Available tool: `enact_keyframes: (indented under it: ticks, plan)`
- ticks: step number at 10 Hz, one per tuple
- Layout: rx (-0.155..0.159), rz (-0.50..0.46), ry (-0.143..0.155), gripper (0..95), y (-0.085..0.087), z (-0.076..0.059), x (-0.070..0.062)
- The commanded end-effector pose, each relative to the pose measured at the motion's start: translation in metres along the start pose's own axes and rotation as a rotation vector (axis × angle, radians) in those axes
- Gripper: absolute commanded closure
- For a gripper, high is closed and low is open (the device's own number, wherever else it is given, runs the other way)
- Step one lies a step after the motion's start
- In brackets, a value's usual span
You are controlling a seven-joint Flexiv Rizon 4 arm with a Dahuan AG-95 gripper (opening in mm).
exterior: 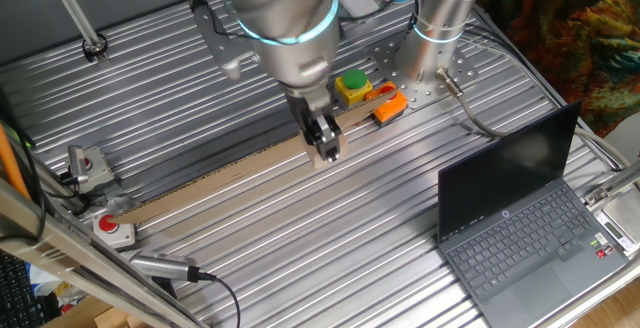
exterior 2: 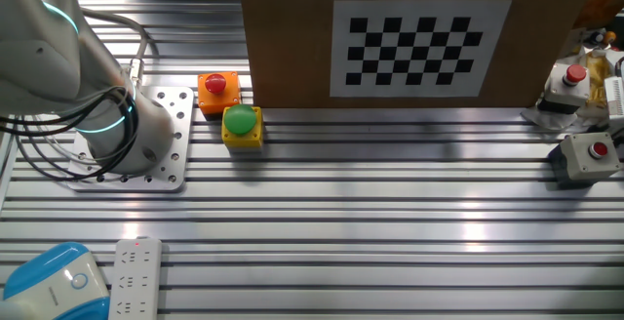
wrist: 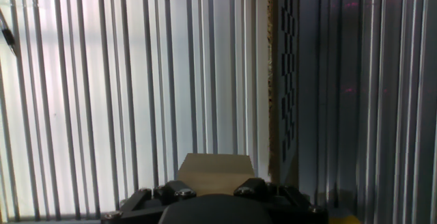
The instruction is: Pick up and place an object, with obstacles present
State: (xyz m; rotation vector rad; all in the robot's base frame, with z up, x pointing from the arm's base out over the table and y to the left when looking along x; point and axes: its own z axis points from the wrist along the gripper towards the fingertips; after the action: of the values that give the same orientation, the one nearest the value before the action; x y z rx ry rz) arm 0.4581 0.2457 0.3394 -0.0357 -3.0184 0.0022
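Observation:
My gripper hangs high over the table, right at the near side of the long tan strip. The strip is the top edge of an upright cardboard board with a checkerboard print. A small tan block sits between the fingers in the hand view, with a jaw against each side; its tip shows under the gripper. I cannot tell whether the block touches the table. The board's edge runs just right of the block. The board hides gripper and block in the other fixed view.
A yellow box with a green button and an orange piece stand behind the strip near the arm's base. An open laptop is at the right. Button boxes sit at the left edge.

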Motion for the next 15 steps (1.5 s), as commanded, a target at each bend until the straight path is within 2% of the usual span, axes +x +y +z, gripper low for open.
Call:
enact_keyframes:
  ticks: [1, 3, 4, 9, 12, 15]
  plan:
    - [0.002, 0.003, -0.002, 95.0, 0.003, 0.002, -0.001]
    - [0.011, 0.009, -0.024, 95.0, 0.009, 0.018, -0.002]
    - [0.006, 0.015, -0.027, 95.0, 0.011, 0.021, -0.003]
    - [0.019, 0.020, -0.040, 95.0, 0.017, 0.025, -0.004]
    - [0.027, 0.024, -0.034, 95.0, 0.017, 0.025, -0.004]
    - [0.004, 0.027, -0.014, 95.0, 0.017, 0.025, -0.004]
